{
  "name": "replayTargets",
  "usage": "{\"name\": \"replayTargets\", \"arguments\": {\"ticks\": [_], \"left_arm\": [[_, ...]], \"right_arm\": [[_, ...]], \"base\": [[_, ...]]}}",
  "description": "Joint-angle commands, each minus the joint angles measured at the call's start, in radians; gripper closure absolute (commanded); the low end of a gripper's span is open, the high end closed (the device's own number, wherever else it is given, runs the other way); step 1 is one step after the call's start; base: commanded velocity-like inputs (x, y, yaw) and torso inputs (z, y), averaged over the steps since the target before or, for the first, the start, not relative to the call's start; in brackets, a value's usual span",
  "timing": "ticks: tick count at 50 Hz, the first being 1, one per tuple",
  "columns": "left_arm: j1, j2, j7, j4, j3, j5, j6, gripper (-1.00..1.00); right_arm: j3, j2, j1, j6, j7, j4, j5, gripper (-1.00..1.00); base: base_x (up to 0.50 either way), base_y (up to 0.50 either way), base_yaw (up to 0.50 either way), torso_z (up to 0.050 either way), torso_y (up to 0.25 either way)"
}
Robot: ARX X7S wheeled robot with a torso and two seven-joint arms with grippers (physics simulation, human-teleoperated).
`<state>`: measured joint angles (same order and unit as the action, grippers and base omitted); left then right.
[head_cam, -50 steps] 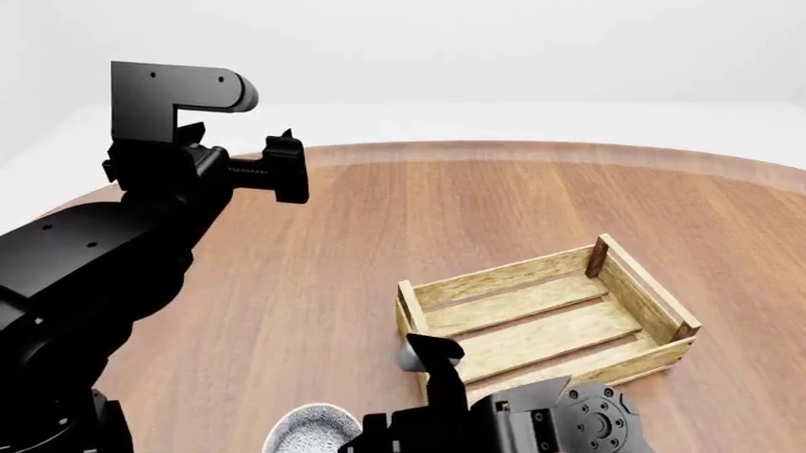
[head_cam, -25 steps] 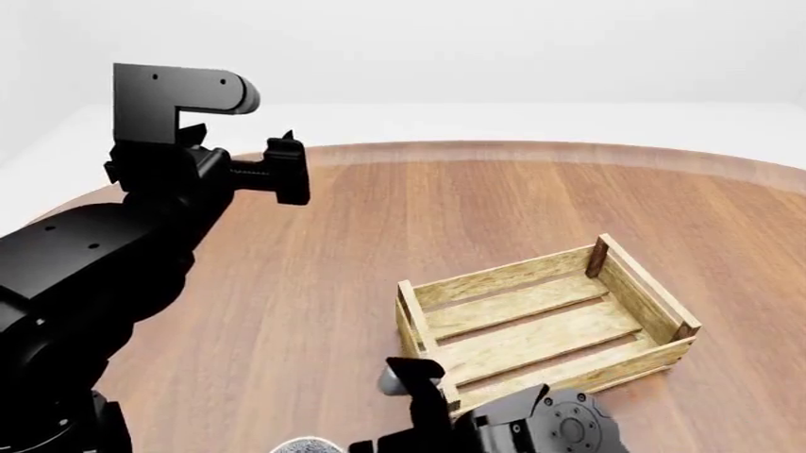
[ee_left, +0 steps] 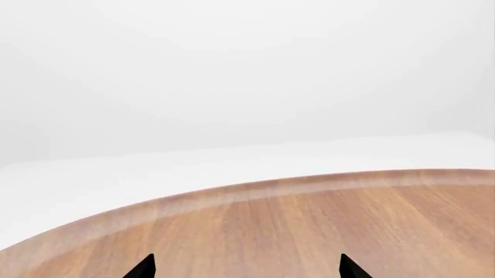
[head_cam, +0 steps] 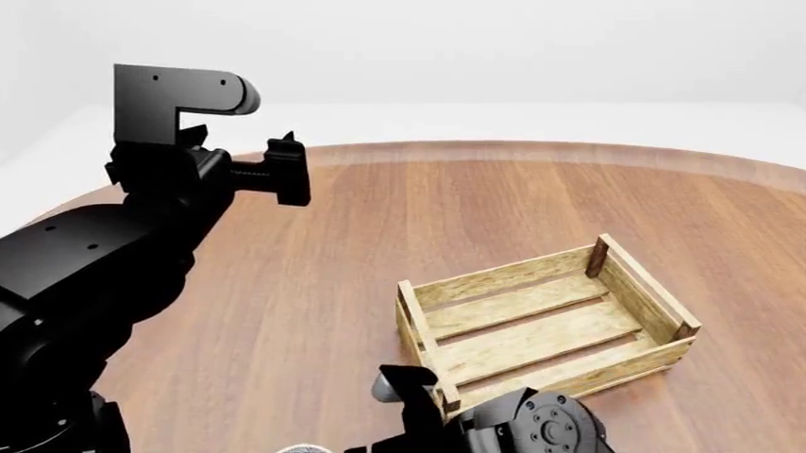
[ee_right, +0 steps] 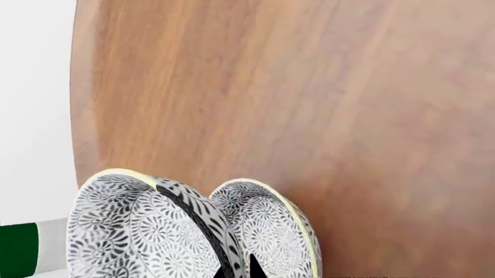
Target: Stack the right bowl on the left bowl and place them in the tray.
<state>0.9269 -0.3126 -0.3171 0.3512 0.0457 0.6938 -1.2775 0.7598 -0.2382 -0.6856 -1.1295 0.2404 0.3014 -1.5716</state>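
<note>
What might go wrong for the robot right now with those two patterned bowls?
The two bowls sit by the table's rim, so a nudge might tip one off. The right gripper jaws look thin against the bowl's rim; it may slip. The tray wall is close and could be bumped.

The left arm [head_cam: 89, 274] was raised high, its black bulk reaching up to the left gripper [head_cam: 287, 170], which hung in the air with its two fingertips [ee_left: 143, 267] set wide apart — nothing between them. The right arm [head_cam: 529, 429] sat low, the right gripper [head_cam: 410, 401] pointing away from its round wrist; its fingers [ee_right: 254, 267] barely showed, their spread unclear.
</note>
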Motion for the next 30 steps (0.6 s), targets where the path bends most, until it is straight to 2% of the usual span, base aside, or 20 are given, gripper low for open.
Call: {"name": "replayTargets", "arguments": {"ticks": [1, 30], "left_arm": [[0.003, -0.002, -0.005, 0.001, -0.003, 0.01, -0.002, -1.0], [-0.005, -0.004, -0.017, 0.005, 0.004, 0.028, 0.003, -1.0]], "right_arm": [[0.008, 0.008, -0.001, 0.019, -0.021, 0.046, -0.001, 1.0], [0.069, 0.043, 0.0, 0.046, -0.122, 0.135, 0.059, 1.0]], "base": [[0.0, 0.0, 0.0, 0.0, 0.0], [0.0, 0.0, 0.0, 0.0, 0.0]]}}
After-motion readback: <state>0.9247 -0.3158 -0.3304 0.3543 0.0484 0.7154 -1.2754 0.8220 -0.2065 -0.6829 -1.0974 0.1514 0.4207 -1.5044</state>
